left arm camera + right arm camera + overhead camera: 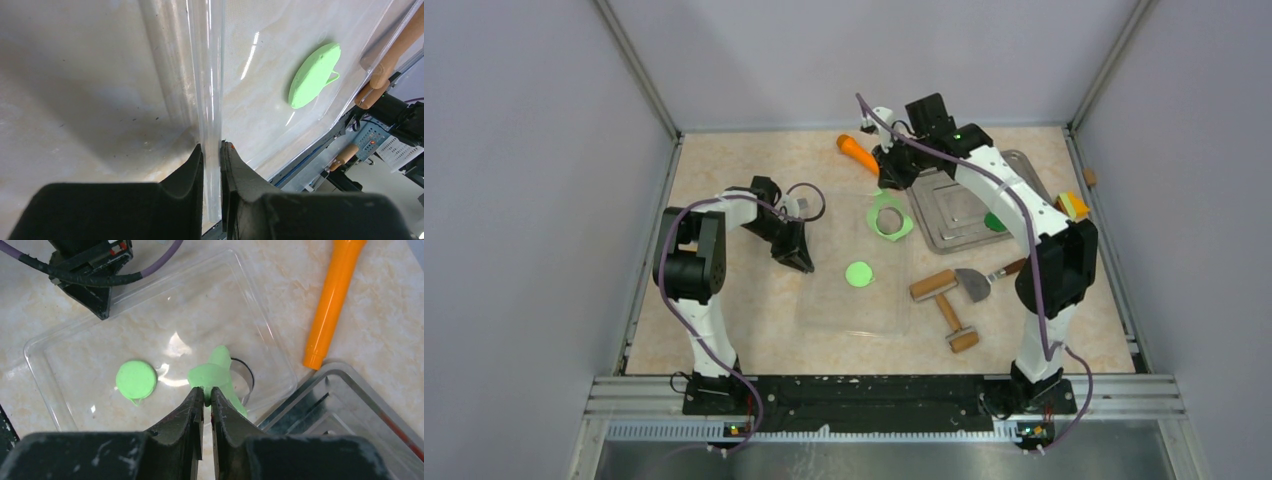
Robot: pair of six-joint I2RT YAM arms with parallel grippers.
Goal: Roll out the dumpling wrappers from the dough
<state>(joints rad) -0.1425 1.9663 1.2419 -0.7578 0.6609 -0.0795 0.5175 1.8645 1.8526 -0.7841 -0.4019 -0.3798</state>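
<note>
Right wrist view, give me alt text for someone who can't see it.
The right end effector pinches the edge of the dough, a thin lime-green sheet, above a clear plastic tray. A round green dumpling wrapper lies flat in the tray at left; an orange tool rests on the table outside it at right.

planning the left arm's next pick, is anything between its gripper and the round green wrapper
Nothing visible does: only bare floor of the clear tray lies between the left gripper and the wrapper. Its jaws are shut on that tray's wall, so it would likely have to let go first.
</note>
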